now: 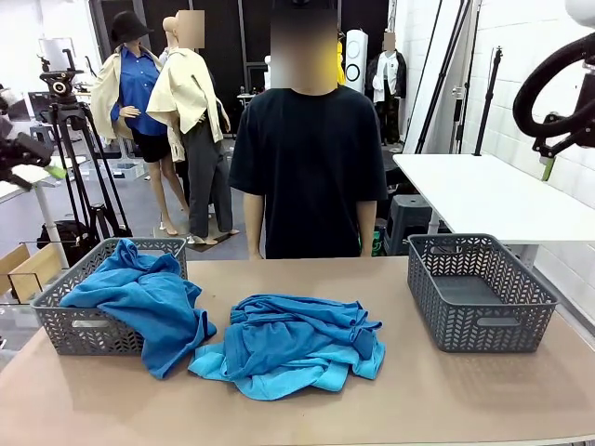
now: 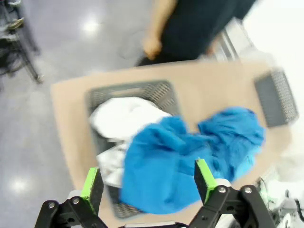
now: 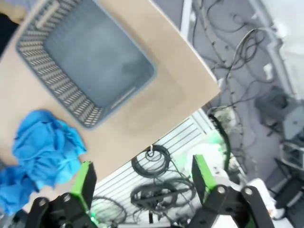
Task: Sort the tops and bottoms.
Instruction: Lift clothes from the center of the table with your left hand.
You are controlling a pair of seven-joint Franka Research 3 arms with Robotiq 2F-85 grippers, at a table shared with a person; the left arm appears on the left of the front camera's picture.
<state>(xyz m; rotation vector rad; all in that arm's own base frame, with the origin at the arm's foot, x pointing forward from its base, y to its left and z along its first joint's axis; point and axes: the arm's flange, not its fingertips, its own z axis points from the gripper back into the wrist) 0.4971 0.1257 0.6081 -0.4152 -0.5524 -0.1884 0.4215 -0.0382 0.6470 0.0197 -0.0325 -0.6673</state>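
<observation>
Left wrist view: blurry white top point(image 2: 119, 116)

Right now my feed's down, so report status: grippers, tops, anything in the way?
Left gripper, right gripper open, holding nothing. Blue tops heaped on table; blue top draped over left basket, white top inside. Person at far edge, not reaching in.

Tan table point(image 1: 437, 400); at its left end a grey lattice basket point(image 1: 65, 325), with a royal-blue top point(image 1: 153, 307) spilling over the basket's near rim so that its lower edge rests on the tabletop; at centre, just beside that edge, a heap of royal-blue and sky-blue tops point(image 1: 293, 348); at the right end a second grey basket point(image 1: 469, 325), well apart from the heap.
</observation>
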